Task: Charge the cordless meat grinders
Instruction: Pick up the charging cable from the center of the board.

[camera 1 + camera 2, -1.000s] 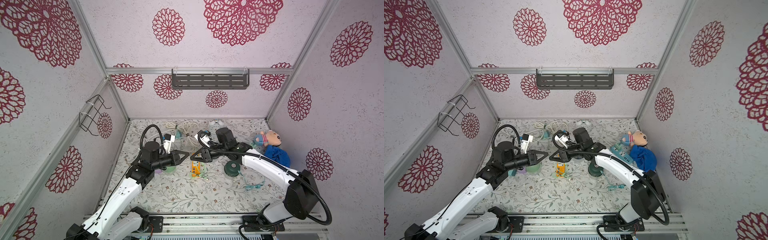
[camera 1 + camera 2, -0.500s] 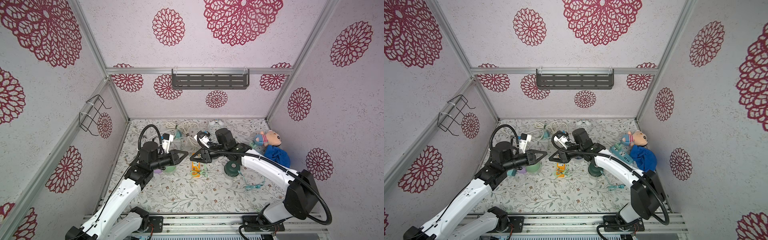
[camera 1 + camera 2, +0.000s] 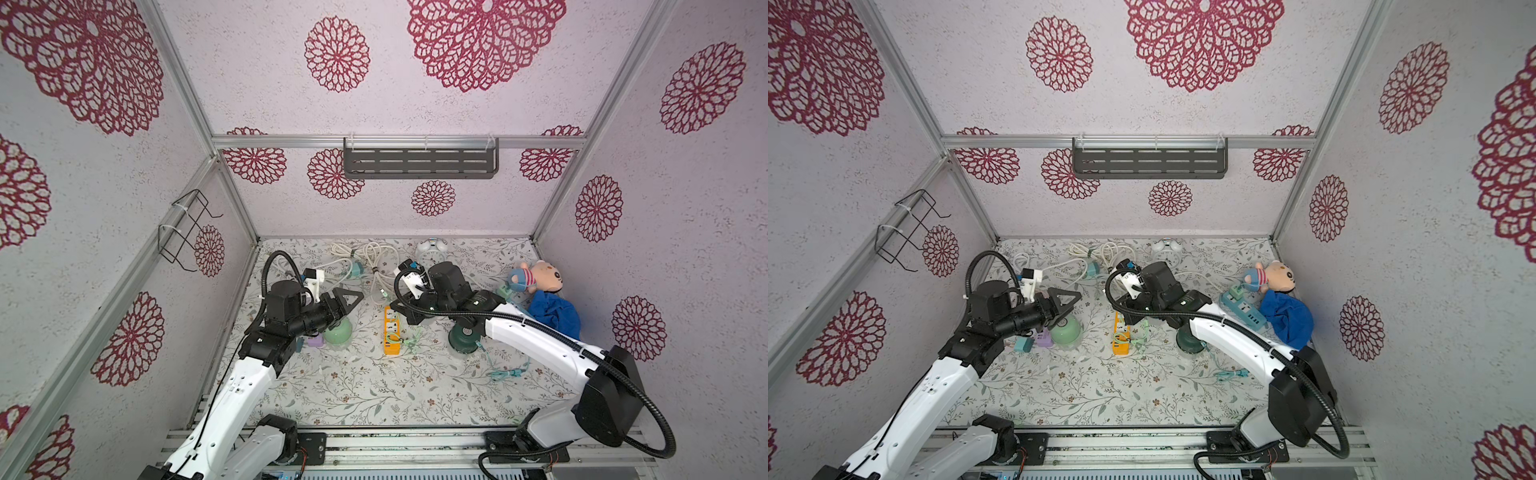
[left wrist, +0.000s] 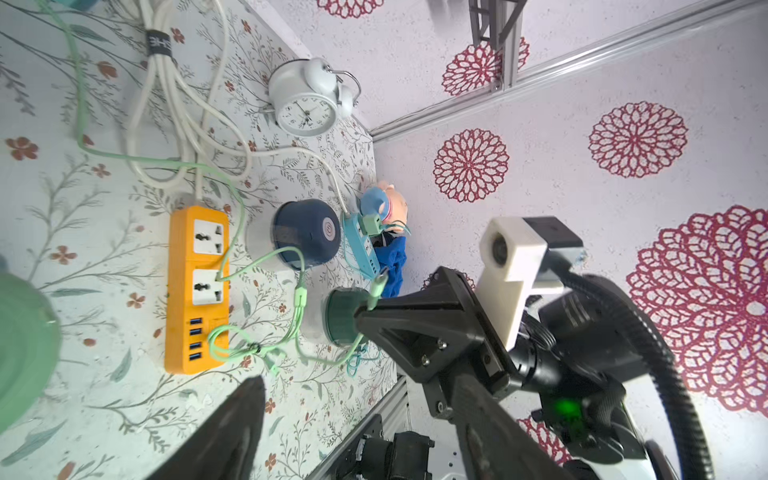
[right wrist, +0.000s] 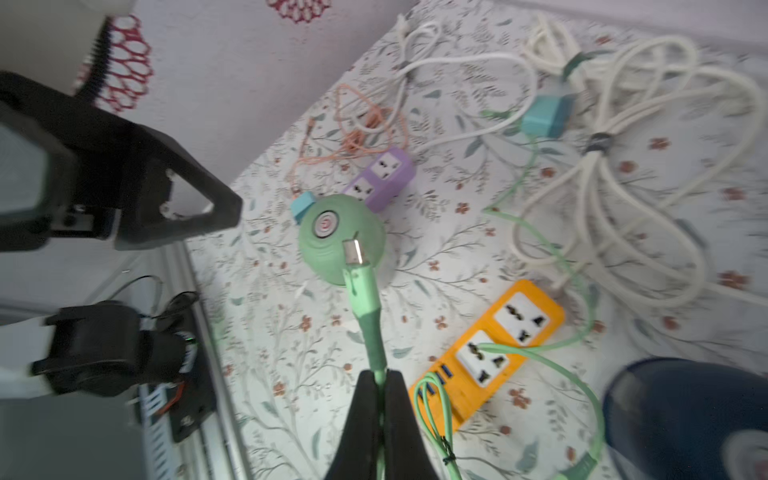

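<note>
My right gripper [image 5: 378,374] is shut on a mint green charging cable [image 5: 365,307], just behind its plug, whose bare metal tip points toward the mint green grinder [image 5: 340,241]. That cable runs back to the orange power strip [image 3: 391,334]. In both top views the mint green grinder [image 3: 337,332] [image 3: 1065,330] stands under my left gripper [image 3: 351,305], which is open and holds nothing. The dark green grinder [image 3: 463,337] stands beside the right arm. The navy blue grinder [image 4: 305,232] stands to the right of the orange strip; the right arm hides it in both top views.
A purple power strip [image 5: 380,176] lies by the mint grinder, a blue one [image 3: 1241,309] by the plush toy [image 3: 540,276] and blue cloth [image 3: 555,313]. Coiled white cords [image 3: 365,253] and a white alarm clock [image 3: 431,249] sit at the back. A teal cable [image 3: 509,374] lies at the right.
My left gripper has opened and drawn back a little to the left. My right gripper has closed fully on the green cable.
</note>
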`<control>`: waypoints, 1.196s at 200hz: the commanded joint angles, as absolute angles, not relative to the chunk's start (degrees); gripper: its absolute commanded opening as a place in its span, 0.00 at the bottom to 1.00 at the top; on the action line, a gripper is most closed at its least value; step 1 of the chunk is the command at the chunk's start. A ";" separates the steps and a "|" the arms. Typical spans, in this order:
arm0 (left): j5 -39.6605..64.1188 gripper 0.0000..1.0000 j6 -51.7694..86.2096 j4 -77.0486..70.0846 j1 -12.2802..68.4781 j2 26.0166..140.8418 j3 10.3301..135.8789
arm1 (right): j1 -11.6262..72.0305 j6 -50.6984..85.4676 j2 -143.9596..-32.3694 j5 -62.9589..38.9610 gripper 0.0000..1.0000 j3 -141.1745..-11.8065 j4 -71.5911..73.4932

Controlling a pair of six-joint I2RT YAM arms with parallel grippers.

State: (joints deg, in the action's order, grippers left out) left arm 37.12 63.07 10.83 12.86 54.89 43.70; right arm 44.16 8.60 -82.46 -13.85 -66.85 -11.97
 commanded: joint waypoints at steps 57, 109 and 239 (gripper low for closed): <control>49.56 0.67 86.28 -4.62 11.17 61.45 43.52 | 49.37 -5.04 -76.22 10.43 0.00 -60.47 0.15; 49.75 0.73 96.26 -16.21 13.59 65.91 41.91 | 53.92 -8.13 -77.77 12.45 0.00 -60.67 0.09; 48.87 0.54 101.71 -23.20 19.33 72.90 41.10 | 58.27 -12.35 -80.20 16.77 0.00 -60.21 1.68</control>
